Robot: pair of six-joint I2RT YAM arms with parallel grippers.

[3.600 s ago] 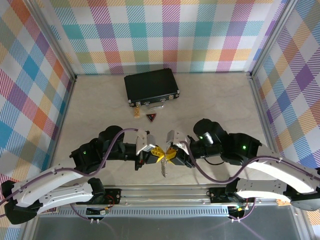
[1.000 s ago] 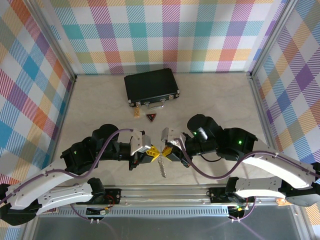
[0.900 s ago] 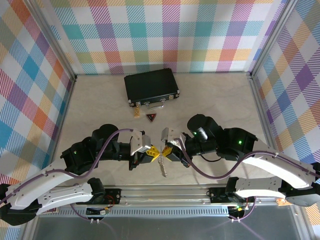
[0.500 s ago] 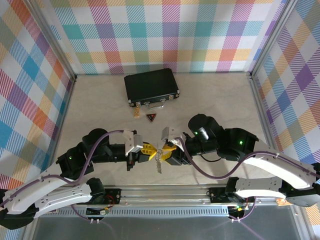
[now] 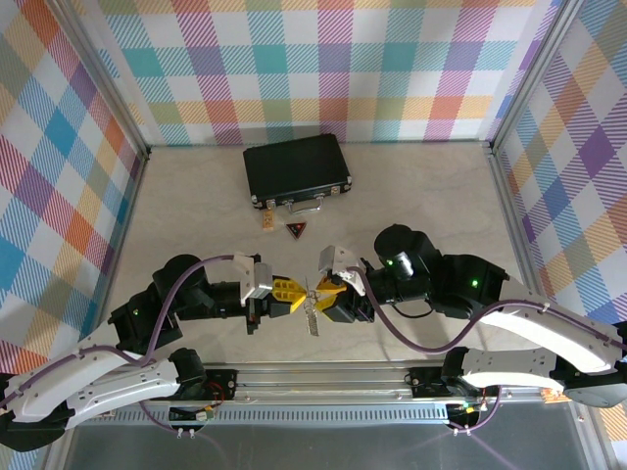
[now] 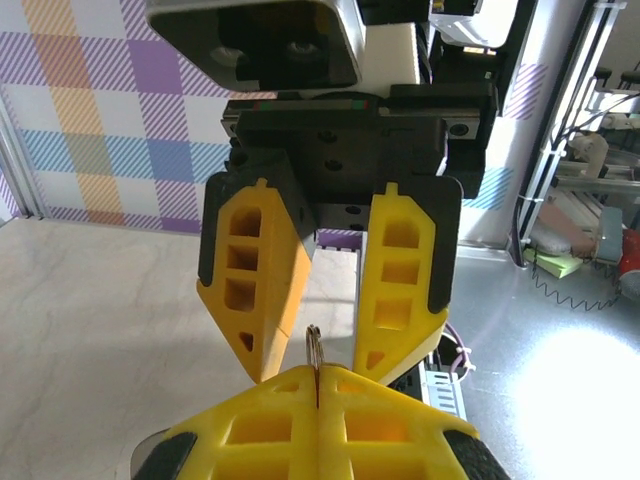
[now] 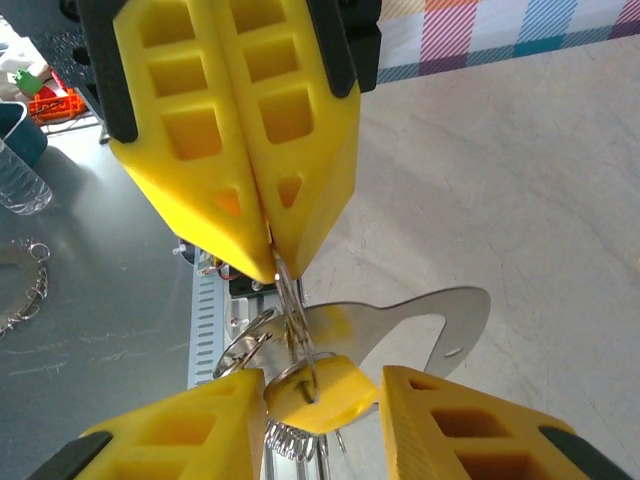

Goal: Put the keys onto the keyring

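Hanging between the two arms at near centre of the table (image 5: 441, 196): the keyring (image 7: 252, 350). Its wire is pinched in the left gripper (image 5: 294, 295), whose yellow fingertips (image 7: 285, 215) are pressed tight together on it.

The right gripper (image 5: 328, 291) faces it from the right, jaws partly apart and clamping nothing. A key's yellow head (image 7: 318, 402) sits in the gap between its fingers, apparently on a ring loop; the blade is hidden. A flat silver tag (image 7: 415, 318) dangles from the same cluster.

Far centre, well apart from this: a black case (image 5: 297, 168) and a dark triangular tag (image 5: 296, 231). A small yellowish item (image 5: 267, 222) lies just left of the triangle, possibly another key, too small to tell.

Risks, as judged:
- Whether the key is fully threaded cannot be seen. If it is only caught on the coil end, pulling the right arm away could drop it.
- The left grip is on thin wire at the very fingertips, so a tug or twist from the right could slide the ring out and drop the whole bunch.
- Reclosing the right jaws may catch the silver tag or a second loop instead of the key head.
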